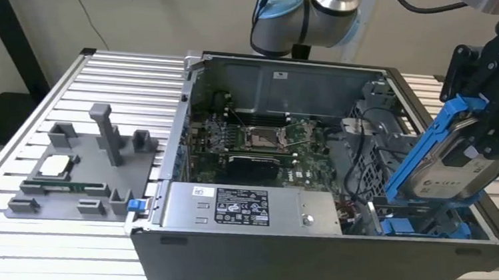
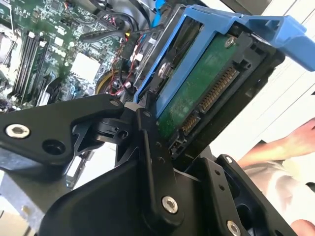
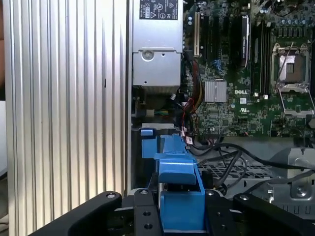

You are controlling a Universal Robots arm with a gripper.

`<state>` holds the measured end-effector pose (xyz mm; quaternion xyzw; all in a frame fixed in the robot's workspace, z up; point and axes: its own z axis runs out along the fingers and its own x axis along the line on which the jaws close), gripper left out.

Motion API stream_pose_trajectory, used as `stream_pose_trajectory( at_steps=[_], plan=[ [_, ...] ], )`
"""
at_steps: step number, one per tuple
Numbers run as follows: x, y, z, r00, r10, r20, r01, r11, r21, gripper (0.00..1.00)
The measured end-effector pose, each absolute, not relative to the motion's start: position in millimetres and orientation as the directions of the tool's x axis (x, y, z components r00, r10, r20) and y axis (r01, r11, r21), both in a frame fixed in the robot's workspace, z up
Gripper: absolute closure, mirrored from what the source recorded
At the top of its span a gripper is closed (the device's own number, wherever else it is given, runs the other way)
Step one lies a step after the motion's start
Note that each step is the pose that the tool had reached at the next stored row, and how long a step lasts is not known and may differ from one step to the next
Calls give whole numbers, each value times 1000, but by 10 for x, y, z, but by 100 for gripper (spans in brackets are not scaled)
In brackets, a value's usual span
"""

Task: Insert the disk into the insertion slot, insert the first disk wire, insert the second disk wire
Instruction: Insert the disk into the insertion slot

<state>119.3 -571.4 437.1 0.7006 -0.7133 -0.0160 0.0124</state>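
My gripper is shut on the disk, a silver-grey drive in a bright blue carrier. The disk hangs steeply tilted above the open case's end at the exterior view's right. Its lower end is just over the insertion slot, a grey metal bay with blue tabs. In the second wrist view the disk's green circuit board and connector face the camera, with a black finger against the carrier. In the first wrist view the carrier sits between the fingers above a blue tab. Black cables lie beside the bay.
The open case holds a motherboard with a CPU socket and a grey labelled power-supply box. A grey fixture tray with small parts lies on the slatted table at the exterior view's left. A person's arm shows beyond the disk.
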Motion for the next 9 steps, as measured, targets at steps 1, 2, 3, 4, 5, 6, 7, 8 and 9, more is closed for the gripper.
stream_pose_trajectory(
  at_steps=[1, 2, 3, 4, 5, 6, 7, 8, 9],
  plan=[
    [1193, -5714, 4357, -18, -1000, -5, -999, 18, 40, 100],
    [1193, -5714, 4342, -18, -1000, -6, -999, 18, 40, 100],
    [1193, -5714, 4327, -18, -1000, -7, -999, 18, 40, 100],
    [1192, -5714, 4309, -18, -1000, -8, -999, 18, 40, 100],
    [1193, -5714, 4293, -18, -1000, -9, -999, 18, 40, 100],
    [1193, -5714, 4275, -18, -1000, -10, -999, 18, 40, 100],
    [1193, -5715, 4259, -18, -1000, -11, -999, 18, 40, 100],
    [1192, -5715, 4243, -18, -1000, -12, -999, 18, 40, 100],
    [1193, -5716, 4227, -18, -1000, -13, -999, 18, 40, 100]
  ],
)
